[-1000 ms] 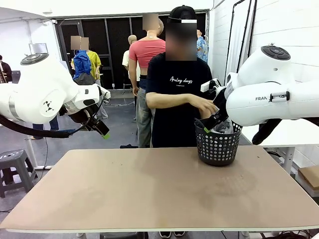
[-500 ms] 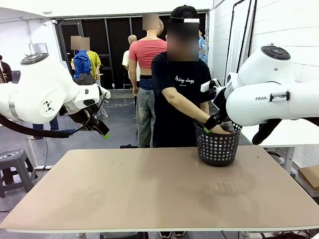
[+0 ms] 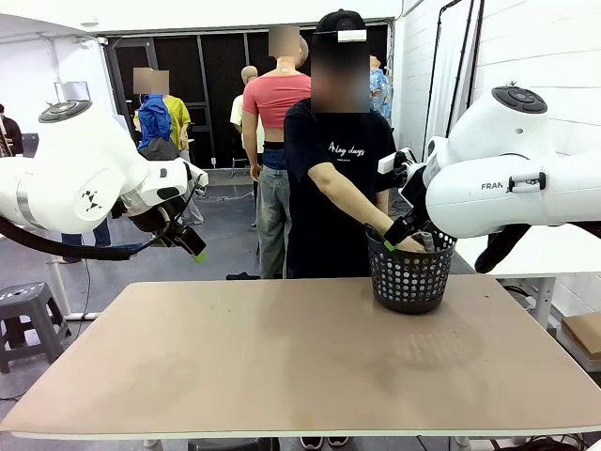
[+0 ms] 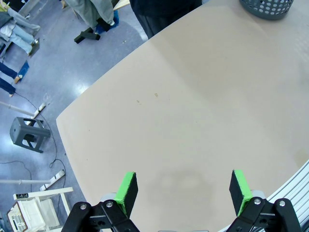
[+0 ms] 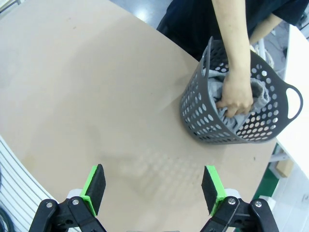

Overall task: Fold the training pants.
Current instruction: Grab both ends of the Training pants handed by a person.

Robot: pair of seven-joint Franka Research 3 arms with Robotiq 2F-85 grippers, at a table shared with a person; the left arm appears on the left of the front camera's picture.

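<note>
The training pants [image 5: 214, 89] lay in the basket [image 5: 205, 123] at the surface's [image 5: 72, 72] far right corner, a person's hand [image 5: 236, 96] on them — so the left tool [image 4: 183, 186] and right tool [image 5: 153, 186] hung wide open, empty.

Robotics lab or work hall, not a home. My plain tan board desk [image 3: 282, 357] stands on a glossy grey-blue concrete floor [image 4: 53, 82]. Around it are a grey plastic step stool [image 4: 28, 135], black mesh wall panels [image 3: 221, 85] and a white-painted brick wall [image 3: 535, 47].

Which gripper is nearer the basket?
The right gripper: the black basket sits just ahead of it; the left gripper hovers at the opposite end of the table.
</note>
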